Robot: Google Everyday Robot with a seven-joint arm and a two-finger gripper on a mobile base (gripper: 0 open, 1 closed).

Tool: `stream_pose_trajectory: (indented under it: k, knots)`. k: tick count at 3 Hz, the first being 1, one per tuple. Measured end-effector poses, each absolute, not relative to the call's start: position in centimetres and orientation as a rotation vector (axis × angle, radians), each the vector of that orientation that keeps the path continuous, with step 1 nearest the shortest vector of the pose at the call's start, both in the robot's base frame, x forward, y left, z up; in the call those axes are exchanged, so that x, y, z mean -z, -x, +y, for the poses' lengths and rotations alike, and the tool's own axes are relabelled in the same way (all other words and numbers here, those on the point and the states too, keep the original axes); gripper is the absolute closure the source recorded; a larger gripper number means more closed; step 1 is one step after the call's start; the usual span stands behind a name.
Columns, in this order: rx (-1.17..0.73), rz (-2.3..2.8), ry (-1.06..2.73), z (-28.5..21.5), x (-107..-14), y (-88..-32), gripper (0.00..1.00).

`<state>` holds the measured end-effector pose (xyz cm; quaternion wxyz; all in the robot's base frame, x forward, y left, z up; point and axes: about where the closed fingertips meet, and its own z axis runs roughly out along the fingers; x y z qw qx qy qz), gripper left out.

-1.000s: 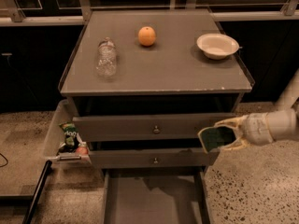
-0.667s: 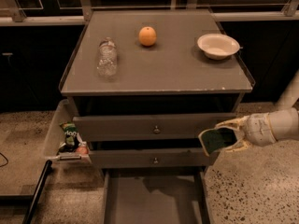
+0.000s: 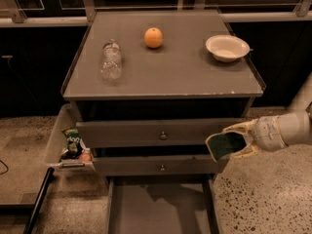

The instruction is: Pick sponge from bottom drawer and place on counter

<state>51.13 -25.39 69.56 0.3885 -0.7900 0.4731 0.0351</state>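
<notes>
My gripper [image 3: 233, 141] is at the right of the cabinet, level with the two knobbed drawer fronts, and is shut on the sponge [image 3: 227, 146]. The sponge shows its dark green face with a pale yellow edge, held between the cream fingers [image 3: 240, 128]. The bottom drawer [image 3: 161, 209] is pulled open below, its flat grey floor bare where it shows. The counter [image 3: 170, 67] is the grey top of the cabinet, above and left of the gripper.
On the counter lie a clear plastic bottle [image 3: 111, 60], an orange [image 3: 153, 37] and a white bowl [image 3: 227, 48]. A side bin [image 3: 58, 138] on the cabinet's left holds a green snack bag [image 3: 73, 139]. Speckled floor lies to the right.
The gripper with the sponge has risen very slightly and barely shifted; nothing else has moved.
</notes>
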Motion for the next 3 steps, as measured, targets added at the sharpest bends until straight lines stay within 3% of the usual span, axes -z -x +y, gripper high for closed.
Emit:
stream_pose_trajectory:
  k: [2,3]
  knots:
    - [0.047,1.143,2.202,-22.9,-79.9,-55.4,1.0]
    - [-0.001,1.086,2.266,-21.0,-83.5,-58.2,1.0]
